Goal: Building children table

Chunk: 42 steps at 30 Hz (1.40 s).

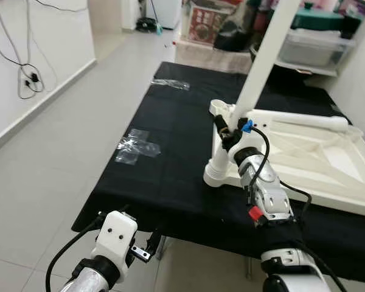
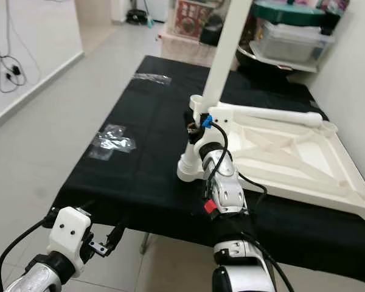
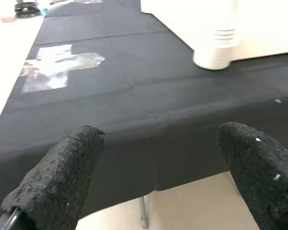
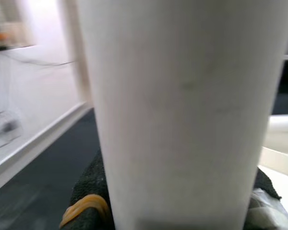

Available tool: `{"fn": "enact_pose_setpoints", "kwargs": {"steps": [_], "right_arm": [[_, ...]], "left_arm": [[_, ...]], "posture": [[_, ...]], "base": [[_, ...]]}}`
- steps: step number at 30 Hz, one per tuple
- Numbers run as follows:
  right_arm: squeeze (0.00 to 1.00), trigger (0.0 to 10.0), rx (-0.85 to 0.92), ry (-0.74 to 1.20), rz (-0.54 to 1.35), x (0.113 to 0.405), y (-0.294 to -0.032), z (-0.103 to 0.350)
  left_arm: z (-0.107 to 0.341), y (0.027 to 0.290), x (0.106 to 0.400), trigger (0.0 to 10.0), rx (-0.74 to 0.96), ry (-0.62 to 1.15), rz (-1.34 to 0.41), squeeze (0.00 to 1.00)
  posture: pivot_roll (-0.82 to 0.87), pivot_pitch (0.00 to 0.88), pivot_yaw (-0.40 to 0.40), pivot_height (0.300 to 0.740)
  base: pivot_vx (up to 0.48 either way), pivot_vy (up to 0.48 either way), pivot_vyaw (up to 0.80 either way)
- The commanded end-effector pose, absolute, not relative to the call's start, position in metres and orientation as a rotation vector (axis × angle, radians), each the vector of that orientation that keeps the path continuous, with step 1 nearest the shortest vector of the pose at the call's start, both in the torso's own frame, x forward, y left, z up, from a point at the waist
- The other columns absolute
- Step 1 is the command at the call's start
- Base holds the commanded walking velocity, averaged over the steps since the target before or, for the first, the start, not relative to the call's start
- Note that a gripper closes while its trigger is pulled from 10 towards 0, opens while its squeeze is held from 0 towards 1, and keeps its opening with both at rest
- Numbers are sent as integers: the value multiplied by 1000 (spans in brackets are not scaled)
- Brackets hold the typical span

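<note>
Parted and empty, the left gripper (image 1: 147, 248) hangs at 7 o'clock below the tabletop (image 1: 170, 152). Right gripper (image 1: 230, 135) clamps a white leg (image 1: 264, 61) at the upturned children's table's (image 1: 316, 161) 9 o'clock corner socket. Any tilt could jam the leg or slide the table.

1. The white plastic tabletop (image 2: 292, 152) lies upside down on the black cloth, its ribbed underside facing up, stretching away to the right of the right gripper (image 1: 230, 135).
2. A long white table leg (image 1: 264, 61) stands tilted at the tabletop's near-left corner; the right gripper's black fingers are closed around its lower part, and it rises up and away from them, leaning to the right.
3. A short white ribbed socket (image 1: 217, 172) sits directly below the right gripper, resting on the cloth.
4. Another white leg (image 1: 304, 119) lies flat along the tabletop's far edge, beyond and right of the gripper.
</note>
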State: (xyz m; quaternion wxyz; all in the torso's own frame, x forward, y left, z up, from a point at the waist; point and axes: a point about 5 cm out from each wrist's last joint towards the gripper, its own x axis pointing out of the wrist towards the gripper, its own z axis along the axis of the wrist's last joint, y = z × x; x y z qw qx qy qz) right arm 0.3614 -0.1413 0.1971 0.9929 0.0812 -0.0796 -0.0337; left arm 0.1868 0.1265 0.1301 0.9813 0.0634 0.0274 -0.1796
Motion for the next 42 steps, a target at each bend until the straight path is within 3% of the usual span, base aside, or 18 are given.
{"fn": "enact_pose_setpoints", "kwargs": {"steps": [1, 5, 7, 13, 14, 15, 16, 18, 19, 21, 22, 28, 29, 34, 42], "right_arm": [[0, 0, 201, -66, -444, 349, -145, 185], [0, 0, 207, -24, -567, 346, -132, 186], [0, 0, 292, 20, -610, 349, -102, 191], [0, 118, 284, 21, -600, 348, -89, 197], [0, 2549, 278, 19, -570, 348, -86, 198], [0, 2549, 278, 19, -570, 348, -86, 198], [0, 10000, 261, 17, -554, 347, -85, 199], [0, 10000, 261, 17, -554, 347, -85, 199], [0, 10000, 215, 36, -429, 347, -83, 193], [0, 10000, 204, 40, -398, 346, -84, 191], [1000, 10000, 200, 41, -382, 346, -84, 189], [1000, 10000, 166, 16, -396, 342, -93, 188], [0, 10000, 172, 0, -386, 341, -98, 187], [0, 10000, 207, -71, -308, 343, -109, 194], [0, 10000, 192, -213, 23, 362, -139, 216]], "left_arm": [[131, 123, 186, 10000, 116, 56, -374, 0], [131, 123, 186, 10000, 115, 56, -373, 0], [132, 123, 186, 10000, 113, 53, -373, 0], [134, 122, 185, 10000, 106, 43, -384, 0], [135, 121, 184, 10000, 105, 35, -389, 0], [135, 121, 184, 10000, 105, 35, -389, 0], [137, 120, 184, 10000, 95, 20, -401, 0], [137, 120, 184, 10000, 95, 20, -401, 0], [139, 118, 183, 10000, 92, 3, -416, 0], [139, 117, 183, 10000, 93, 1, -419, 0], [138, 117, 183, 10000, 95, 1, -419, 0], [136, 118, 184, 10000, 96, 8, -418, 0], [135, 118, 185, 10000, 96, 11, -418, 0], [134, 118, 185, 10000, 98, 13, -421, 0], [133, 117, 187, 10000, 99, 7, -423, 0]], "posture": [[132, 117, -118, 740], [135, 118, -117, 740], [140, 121, -118, 740], [144, 124, -120, 740], [144, 124, -120, 740], [144, 124, -120, 740], [136, 122, -122, 740], [136, 122, -122, 740], [131, 107, -122, 740], [131, 105, -121, 740], [131, 105, -121, 740], [127, 87, -121, 740], [128, 84, -119, 740], [125, 79, -118, 740], [124, 79, -126, 740]], "base": [[0, 0, 0], [0, 0, 0], [0, 0, 0], [0, 0, 0], [0, 0, 0], [0, 0, 0], [0, 0, 0], [0, 0, 0], [0, 0, 0], [0, 0, 0], [0, 0, 0], [0, 0, 0], [0, 0, 0], [0, 0, 0], [0, 0, 0]]}}
